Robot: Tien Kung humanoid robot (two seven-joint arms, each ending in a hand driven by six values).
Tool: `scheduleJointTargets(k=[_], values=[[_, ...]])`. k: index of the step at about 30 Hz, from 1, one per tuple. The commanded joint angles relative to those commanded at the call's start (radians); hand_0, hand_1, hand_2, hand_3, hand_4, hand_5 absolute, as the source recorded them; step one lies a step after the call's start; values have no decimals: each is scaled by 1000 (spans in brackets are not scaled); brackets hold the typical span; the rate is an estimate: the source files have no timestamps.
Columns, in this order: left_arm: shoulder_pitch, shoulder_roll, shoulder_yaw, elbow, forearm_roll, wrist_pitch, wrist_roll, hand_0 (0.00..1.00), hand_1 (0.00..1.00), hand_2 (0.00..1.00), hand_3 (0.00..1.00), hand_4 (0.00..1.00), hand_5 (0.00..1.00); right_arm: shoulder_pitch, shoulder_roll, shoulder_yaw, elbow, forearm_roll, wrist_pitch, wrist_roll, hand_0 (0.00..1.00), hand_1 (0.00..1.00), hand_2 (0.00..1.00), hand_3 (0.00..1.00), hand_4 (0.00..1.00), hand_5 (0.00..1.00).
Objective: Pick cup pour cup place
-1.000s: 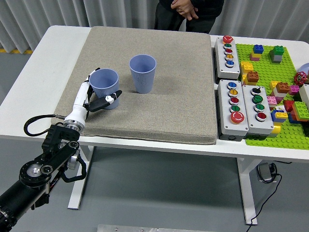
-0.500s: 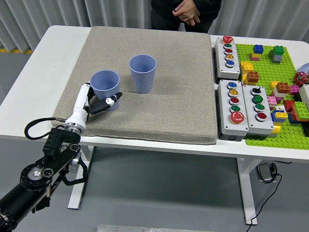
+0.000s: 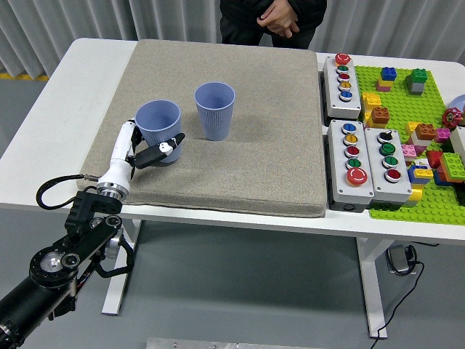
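On the desk's grey mat [image 3: 240, 145], two cups stand, one tilted slightly. Left hand [image 3: 138, 149] fingers [image 3: 166, 147] wrap the near-left cup [image 3: 158, 125]; the second cup [image 3: 215, 109] stands just right.

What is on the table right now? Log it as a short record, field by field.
surface: white table with a grey mat on it
left hand: fingers curled around the near cup, which tilts slightly
far cup: upright on the mat, apart from the near cup
right arm: not in view
beside the mat: button boxes and a green plate of building blocks
person: standing at the far side, hands clasped, touching nothing
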Motion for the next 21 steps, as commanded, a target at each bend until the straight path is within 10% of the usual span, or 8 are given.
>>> scheduleJointTargets(k=[21], values=[[-89,68,-51,-44,353,-77,227,505,494,546,538,828,213,6,-5,-6,-1,15,-4,3,697,690,629,600,62,371]])
